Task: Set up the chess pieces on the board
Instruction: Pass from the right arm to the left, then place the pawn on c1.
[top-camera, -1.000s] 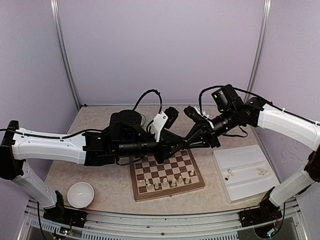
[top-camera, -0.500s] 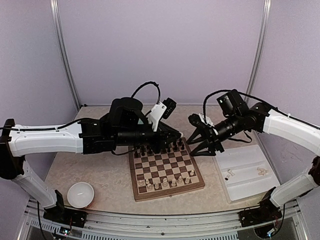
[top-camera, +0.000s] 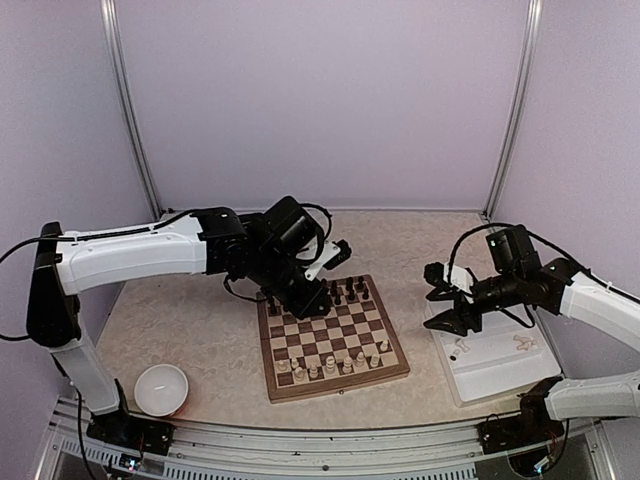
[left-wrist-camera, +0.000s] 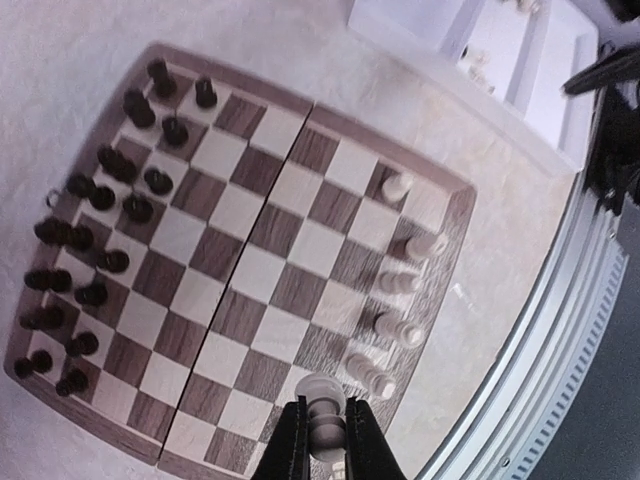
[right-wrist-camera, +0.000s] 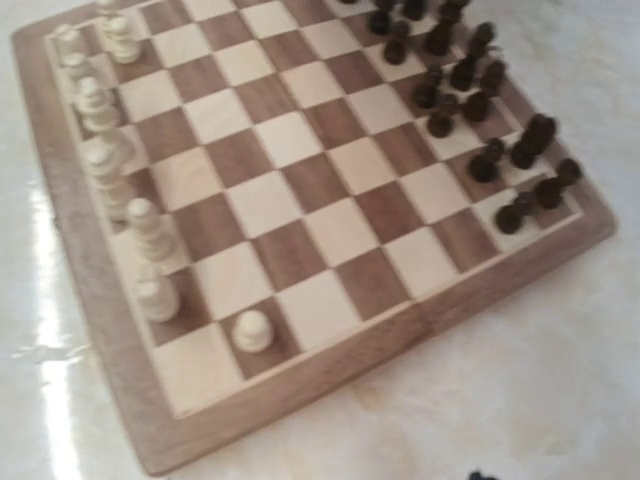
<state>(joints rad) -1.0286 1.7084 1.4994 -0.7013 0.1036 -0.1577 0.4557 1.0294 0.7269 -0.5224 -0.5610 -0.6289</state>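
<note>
Clamps a small cream wooden chessman (left-wrist-camera: 322, 418) in left gripper (left-wrist-camera: 322, 445) over far-left edge of square checkered wooden chessboard (top-camera: 335, 386); holds right gripper (top-camera: 438, 298) spread apart off its right edge, by white plastic tray (top-camera: 495, 365); leaves middle squares open

no legible text, labels or numbers, board (top-camera: 340, 385) border apparently unmarked, views slightly blurred

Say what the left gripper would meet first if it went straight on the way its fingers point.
Most likely the chessboard: the left gripper, shut on a cream chess piece, points down at squares near the board's edge, beside the cream row. Its height above the board is unclear.
</note>
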